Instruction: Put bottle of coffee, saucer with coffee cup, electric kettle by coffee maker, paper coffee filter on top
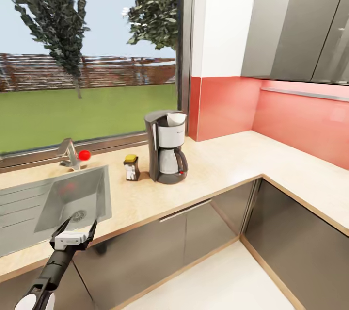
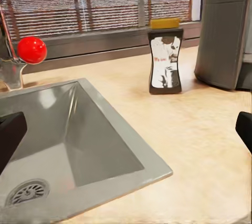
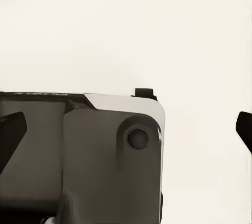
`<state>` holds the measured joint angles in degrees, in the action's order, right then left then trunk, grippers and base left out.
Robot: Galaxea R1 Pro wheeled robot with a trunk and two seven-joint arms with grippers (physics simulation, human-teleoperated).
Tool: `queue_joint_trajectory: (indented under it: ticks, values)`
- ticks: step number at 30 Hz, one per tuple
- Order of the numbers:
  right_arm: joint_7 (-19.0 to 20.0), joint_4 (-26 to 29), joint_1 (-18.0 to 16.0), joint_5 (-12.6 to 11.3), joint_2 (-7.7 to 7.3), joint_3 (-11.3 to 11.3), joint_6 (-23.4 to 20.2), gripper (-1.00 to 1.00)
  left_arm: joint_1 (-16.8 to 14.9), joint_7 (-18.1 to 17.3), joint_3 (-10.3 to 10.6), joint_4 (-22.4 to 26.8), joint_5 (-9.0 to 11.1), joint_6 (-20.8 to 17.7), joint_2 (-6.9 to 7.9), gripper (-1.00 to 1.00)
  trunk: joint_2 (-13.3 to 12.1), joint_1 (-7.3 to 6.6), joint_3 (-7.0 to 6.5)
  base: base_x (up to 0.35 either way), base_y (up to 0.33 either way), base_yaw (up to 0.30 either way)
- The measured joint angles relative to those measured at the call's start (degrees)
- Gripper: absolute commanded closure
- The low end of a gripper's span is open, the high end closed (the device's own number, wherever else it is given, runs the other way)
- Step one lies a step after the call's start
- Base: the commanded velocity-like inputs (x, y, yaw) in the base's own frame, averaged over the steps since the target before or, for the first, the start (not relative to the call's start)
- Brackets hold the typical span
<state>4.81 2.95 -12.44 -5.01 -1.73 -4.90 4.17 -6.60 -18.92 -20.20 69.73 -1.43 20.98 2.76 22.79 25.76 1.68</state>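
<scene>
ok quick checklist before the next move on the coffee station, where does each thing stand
1. Coffee maker on the countertop: ok, upright near the window.
2. Bottle of coffee beside the coffee maker: ok, standing upright on the counter, a small gap between them.
3. Paper coffee filter on top of the coffee maker: ok, a white cone sits at its top.
4. Saucer with cup by the machine: not ok, not yet placed there.
5. Electric kettle by the machine: not ok, not yet placed there.
6. Left claw free: ok, open, holding nothing, over the sink edge.
</scene>
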Motion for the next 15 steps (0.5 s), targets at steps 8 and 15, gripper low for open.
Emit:
queue_joint_trajectory:
  ticks: [8, 15]
  values:
    - [0.00, -0.01, 0.00, 0.00, 0.00, 0.00, -0.01, -1.00, 0.00, 0.06, -0.03, -0.01, 0.00, 0.04, 0.00, -1.00, 0.00, 0.00, 0.00, -0.118, -0.245, 0.270]
    - [0.00, -0.01, 0.00, 0.01, 0.00, 0.00, 0.00, -1.00, 0.00, 0.14, -0.03, -0.03, 0.00, 0.04, -0.01, -1.00, 0.00, 0.01, 0.00, -0.199, -0.225, 0.270]
